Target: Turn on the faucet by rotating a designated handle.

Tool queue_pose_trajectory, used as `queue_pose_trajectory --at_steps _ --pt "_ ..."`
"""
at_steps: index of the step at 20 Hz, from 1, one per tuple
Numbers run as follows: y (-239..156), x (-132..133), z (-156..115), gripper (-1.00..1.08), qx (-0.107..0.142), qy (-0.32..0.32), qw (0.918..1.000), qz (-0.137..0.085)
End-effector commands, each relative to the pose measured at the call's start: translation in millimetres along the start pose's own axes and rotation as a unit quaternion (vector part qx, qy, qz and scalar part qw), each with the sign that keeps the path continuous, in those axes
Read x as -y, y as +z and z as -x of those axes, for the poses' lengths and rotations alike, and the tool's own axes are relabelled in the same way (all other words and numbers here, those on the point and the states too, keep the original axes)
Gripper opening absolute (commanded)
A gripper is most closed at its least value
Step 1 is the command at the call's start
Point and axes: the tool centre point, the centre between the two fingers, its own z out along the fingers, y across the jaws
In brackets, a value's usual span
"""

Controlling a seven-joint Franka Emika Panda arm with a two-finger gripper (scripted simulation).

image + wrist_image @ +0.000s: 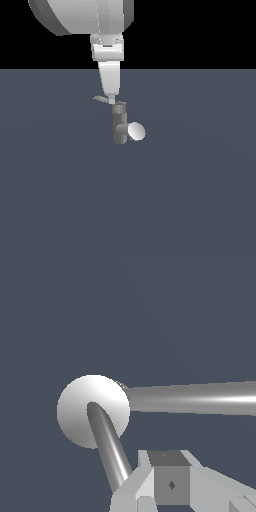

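Note:
In the exterior view the dark grey faucet [119, 123] stands upright on the floor, and its stubby spout ends in a pale round disc [136, 131]. The thin light-grey handle [101, 99] sticks out from the post's top toward the exterior view's left. My gripper [111, 96] hangs straight down from above, its tip right at the handle's root beside the post's top, and its fingers look shut with nothing between them. The wrist view shows the pale disc [93, 411] with two grey bars meeting at it, a long one [190, 398] and a thinner one [111, 452] that runs up to my gripper [170, 490]. I cannot tell which bar is the handle.
A flat blue-grey floor [200, 200] spreads on all sides of the faucet. The arm's large pale link [80, 15] fills the upper part of the exterior view above the gripper.

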Motion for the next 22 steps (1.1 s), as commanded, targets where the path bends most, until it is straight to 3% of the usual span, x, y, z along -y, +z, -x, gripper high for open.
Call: queue_pose_trajectory --at_steps 1,2,22 --pt "11.9 0.2 52.5 -1.0 0.009 -0.038 0.9992 0.009" --pt "-0.6 2.5 1.0 -1.0 -0.001 0.001 1.0 -0.001" --pt "10.1 56.2 46.9 -1.0 0.007 -0.029 0.9995 0.007"
